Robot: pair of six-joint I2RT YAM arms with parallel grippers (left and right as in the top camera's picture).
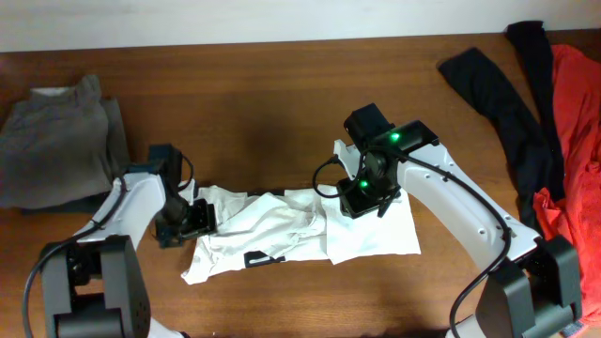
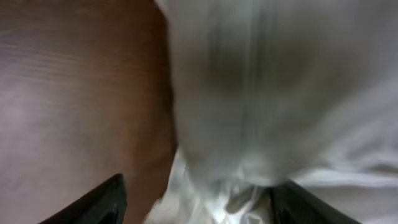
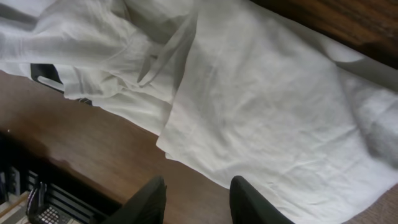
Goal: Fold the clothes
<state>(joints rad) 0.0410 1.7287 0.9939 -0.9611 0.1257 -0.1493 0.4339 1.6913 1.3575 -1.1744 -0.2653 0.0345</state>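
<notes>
The white T-shirt (image 1: pixel 300 230) lies crumpled on the front middle of the wooden table, a bit of its black print (image 1: pixel 255 256) showing. My left gripper (image 1: pixel 197 218) is at the shirt's left edge. In the left wrist view the left gripper (image 2: pixel 204 182) stands wide open, with blurred white cloth (image 2: pixel 261 93) bunched between the fingers. My right gripper (image 1: pixel 366 197) hovers over the shirt's right half. Seen from the right wrist, the right gripper (image 3: pixel 199 182) is open over bare wood, just short of the shirt's hem (image 3: pixel 186 149). A black garment (image 1: pixel 498 103) and an orange-red one (image 1: pixel 573 122) lie at the far right.
A folded grey pile of clothes (image 1: pixel 61 141) sits at the left edge of the table. Bare wood (image 1: pixel 263 103) stretches across the back. The table's front edge (image 3: pixel 37 155) is close in front of the shirt in the right wrist view.
</notes>
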